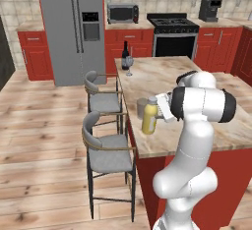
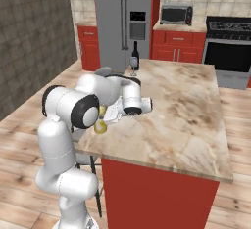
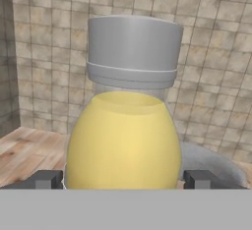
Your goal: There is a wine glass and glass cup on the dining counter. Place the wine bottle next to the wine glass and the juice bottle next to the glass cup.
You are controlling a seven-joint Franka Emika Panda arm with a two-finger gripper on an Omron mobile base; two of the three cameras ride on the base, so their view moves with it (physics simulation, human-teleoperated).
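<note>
The gripper (image 3: 123, 180) had the juice bottle (image 1: 149, 117) between its fingers (image 3: 48, 180), one on each side of the yellow body; whether it squeezed I could not tell. The bottle stood upright at the counter's (image 1: 197, 81) near edge, just beside the cup (image 1: 141, 107). I'd have opened slowly and backed straight off. Far down, the wine bottle (image 1: 125, 56) stood by the wine glass (image 1: 129, 66).
</note>
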